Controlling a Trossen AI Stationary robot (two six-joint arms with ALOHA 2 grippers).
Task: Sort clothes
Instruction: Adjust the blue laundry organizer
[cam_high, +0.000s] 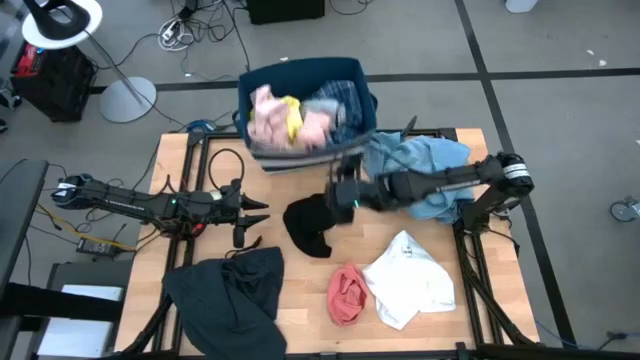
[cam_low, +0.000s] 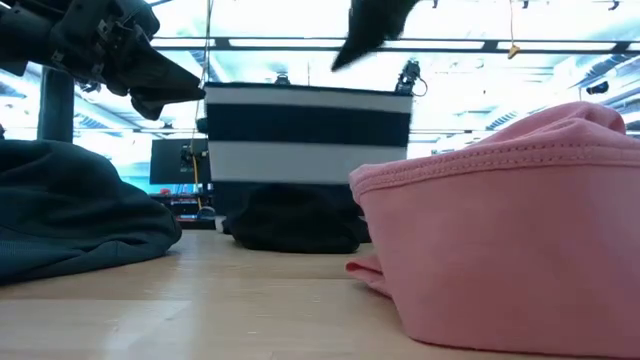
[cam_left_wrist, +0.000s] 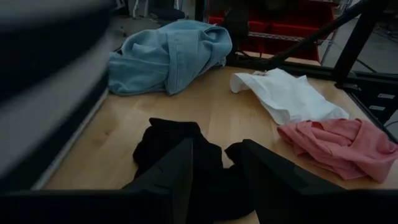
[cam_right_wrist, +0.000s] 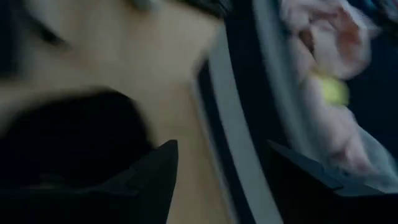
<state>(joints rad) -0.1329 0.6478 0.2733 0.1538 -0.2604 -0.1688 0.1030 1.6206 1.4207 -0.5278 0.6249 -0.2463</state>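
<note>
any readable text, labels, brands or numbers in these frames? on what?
None readable.
White garment: a small mark near its top edge in the high view, too small to read.
Navy striped bin: plain stripes, no lettering.
Pink garment, black garment, light blue garment: no print visible.

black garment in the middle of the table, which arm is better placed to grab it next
Probably the right: the right gripper, open, hovers at the black garment edge, close to the bin. The left gripper, also open, sits farther off.

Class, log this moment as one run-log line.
left tool: open, waiting | right tool: open, empty, beside bin | black garment: on table
</note>
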